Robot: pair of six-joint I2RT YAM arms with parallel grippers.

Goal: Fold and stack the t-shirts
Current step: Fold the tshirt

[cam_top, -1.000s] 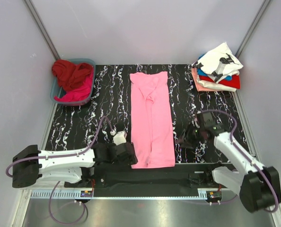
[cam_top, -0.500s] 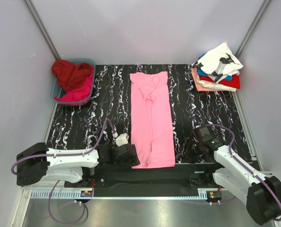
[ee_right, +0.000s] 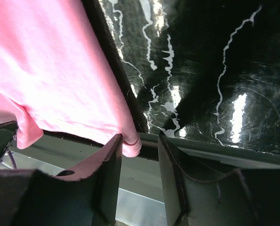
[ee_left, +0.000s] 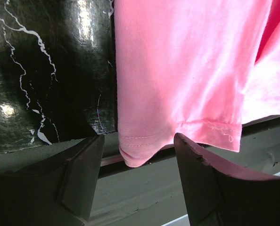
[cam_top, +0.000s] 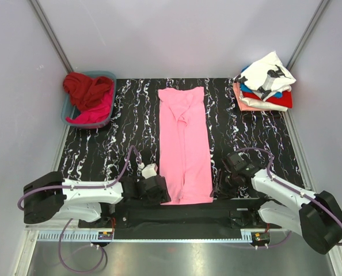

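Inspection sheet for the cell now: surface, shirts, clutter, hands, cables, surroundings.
Surface: black marbled table, glossy.
Job's things: pink t-shirt folded into a long strip, centre; folded stack, far right corner; red shirts in basket, far left.
Clutter: nothing seen.
Hands: left hand open around the near-left hem corner; right hand open around the near-right corner.
Cables: purple cables loop along both arms.
Surroundings: pale walls.

free: table point(cam_top: 102, 149) flanking pink t-shirt point(cam_top: 184, 144) | blocks: basket point(cam_top: 64, 112), stack point(cam_top: 264, 86), maybe leaning
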